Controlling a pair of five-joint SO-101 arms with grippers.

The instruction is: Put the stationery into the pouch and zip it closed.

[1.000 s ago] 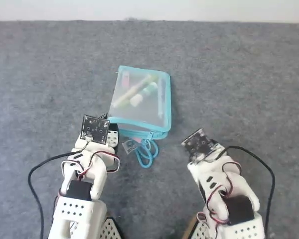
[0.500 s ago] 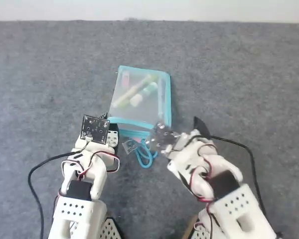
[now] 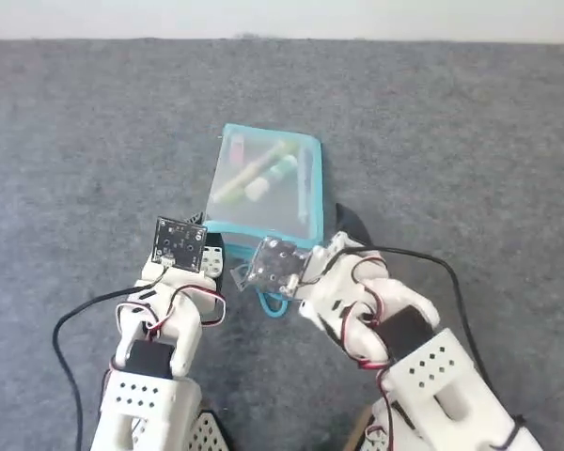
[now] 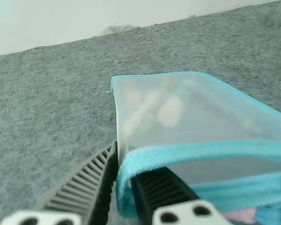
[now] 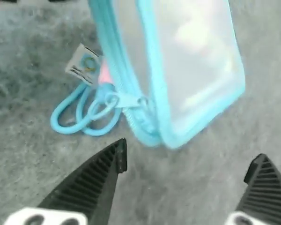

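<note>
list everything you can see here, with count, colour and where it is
translucent plastic pouch with light-blue trim: 1, clear and light blue, flat on the carpet in front of both arms
stationery pieces: several, exact count unclear, whitish, green and pink, inside the pouch
cord loop: 1, light blue, at the zip pull, lying on the carpet beside the pouch's near edge
small tag: 1, pale, next to the loop
carpet-like table cover: 1, grey, under everything
left gripper: 1, black fingers, clamped on the pouch's near corner
right gripper: 1, black fingers, open, above the pouch's zip end
</note>
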